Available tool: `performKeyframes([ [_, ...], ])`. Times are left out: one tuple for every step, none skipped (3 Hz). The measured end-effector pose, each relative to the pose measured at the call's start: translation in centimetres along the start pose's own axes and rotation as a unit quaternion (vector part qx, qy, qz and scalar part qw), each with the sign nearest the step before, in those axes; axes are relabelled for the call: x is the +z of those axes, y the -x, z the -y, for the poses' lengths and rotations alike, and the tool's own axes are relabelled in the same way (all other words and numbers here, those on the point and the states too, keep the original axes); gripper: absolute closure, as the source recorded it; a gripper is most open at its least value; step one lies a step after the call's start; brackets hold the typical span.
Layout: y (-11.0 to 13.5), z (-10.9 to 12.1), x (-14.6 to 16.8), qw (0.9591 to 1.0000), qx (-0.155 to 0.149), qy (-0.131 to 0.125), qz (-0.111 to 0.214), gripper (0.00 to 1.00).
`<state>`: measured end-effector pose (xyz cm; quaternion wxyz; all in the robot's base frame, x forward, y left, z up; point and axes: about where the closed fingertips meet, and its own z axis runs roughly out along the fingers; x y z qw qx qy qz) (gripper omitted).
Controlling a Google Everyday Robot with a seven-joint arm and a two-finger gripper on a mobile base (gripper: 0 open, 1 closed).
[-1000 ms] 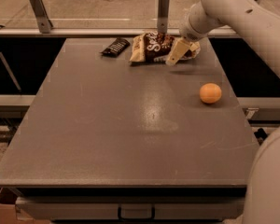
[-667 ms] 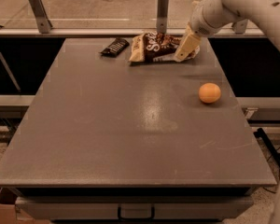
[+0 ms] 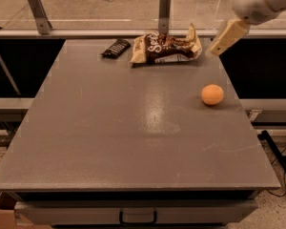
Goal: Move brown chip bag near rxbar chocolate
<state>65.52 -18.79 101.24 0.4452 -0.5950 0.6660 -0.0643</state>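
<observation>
The brown chip bag (image 3: 166,48) lies on the far part of the grey table (image 3: 109,142), dark brown with cream edges and white script. The rxbar chocolate (image 3: 116,47) is a small dark flat bar just to the left of the bag, a short gap apart from it. My gripper (image 3: 225,39) hangs at the upper right, off the bag's right end and above the table's far right corner. It touches nothing and holds nothing.
An orange fruit (image 3: 212,94) sits on the right side of the table, nearer than the bag. Two metal posts (image 3: 164,9) and a rail stand behind the far edge. The table's right edge is close under the arm.
The gripper was at the bag's right end. It has pulled away to the right and upward, and the bag stays on the table beside the bar.
</observation>
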Motion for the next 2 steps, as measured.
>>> performKeyframes([
  [2.20, -2.03, -6.23, 0.9995, -0.010, 0.007, 0.028, 0.00],
  [2.39, -2.20, -6.81, 0.9994, -0.008, 0.007, 0.032, 0.00],
])
